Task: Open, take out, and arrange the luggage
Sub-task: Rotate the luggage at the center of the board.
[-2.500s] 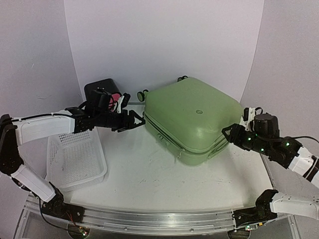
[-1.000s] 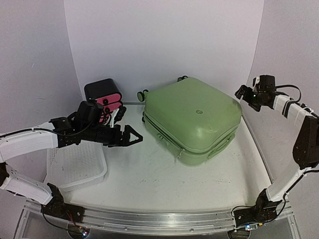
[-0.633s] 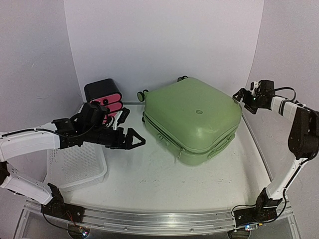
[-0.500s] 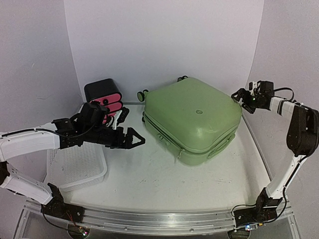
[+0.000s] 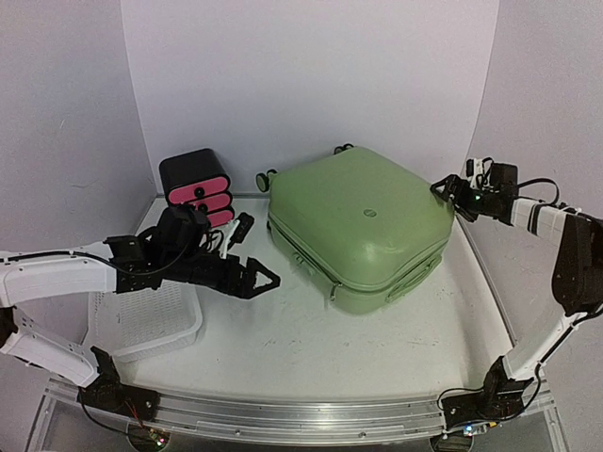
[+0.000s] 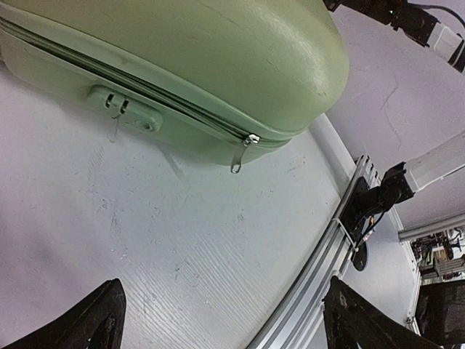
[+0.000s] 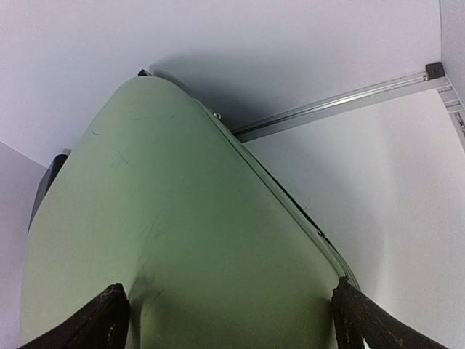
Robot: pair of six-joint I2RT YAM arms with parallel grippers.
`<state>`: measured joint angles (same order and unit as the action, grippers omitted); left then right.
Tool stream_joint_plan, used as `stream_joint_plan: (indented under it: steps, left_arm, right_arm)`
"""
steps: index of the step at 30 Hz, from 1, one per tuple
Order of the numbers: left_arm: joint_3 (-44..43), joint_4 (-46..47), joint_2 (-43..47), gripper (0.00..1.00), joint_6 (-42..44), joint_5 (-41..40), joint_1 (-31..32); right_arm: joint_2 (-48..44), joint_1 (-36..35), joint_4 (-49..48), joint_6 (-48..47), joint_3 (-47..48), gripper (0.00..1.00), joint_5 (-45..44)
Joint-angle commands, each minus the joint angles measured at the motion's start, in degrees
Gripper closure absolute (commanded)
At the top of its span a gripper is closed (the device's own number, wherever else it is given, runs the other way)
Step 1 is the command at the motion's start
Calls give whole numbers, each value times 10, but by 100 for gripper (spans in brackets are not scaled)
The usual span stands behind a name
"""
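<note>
1. Light-green hard-shell luggage (image 5: 363,226) lies flat on the white table (image 5: 311,358), right of centre. It is zipped shut, with its black wheels (image 5: 265,179) toward the back wall.
2. Its zipper pull (image 6: 236,161) hangs at the near rounded corner, and a recessed side handle (image 6: 123,109) sits below the seam.
3. The left gripper (image 5: 264,281) hovers over bare table just left of the suitcase, jaws spread wide with nothing between them.
4. The right gripper (image 5: 443,188) is at the suitcase's far right corner, fingers wide apart over the shell and holding nothing. Whether it touches the shell cannot be told.
5. A black drawer box (image 5: 196,184) with pink fronts stands at the back left.
6. A white perforated basket (image 5: 141,320) lies under the left arm.
</note>
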<state>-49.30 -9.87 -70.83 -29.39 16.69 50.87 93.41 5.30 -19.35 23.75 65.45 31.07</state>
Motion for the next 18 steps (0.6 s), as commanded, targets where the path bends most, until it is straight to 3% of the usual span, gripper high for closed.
stream_joint_plan:
  steps: [1,7,13,18]
  left_arm:
    - [21,77,-4,4,53,-37,39]
    - [53,142,-12,3,96,-116,106]
    - [139,292,-2,1,131,-102,114]
    - [167,324,-9,1,179,-104,113]
  right_arm:
    - [-50,-74,35,16,-39,4,58]
    - [-86,-114,32,35,-74,4,42]
    - [-136,-118,41,34,-94,2,-9]
    - [-170,-118,65,23,-91,2,-46]
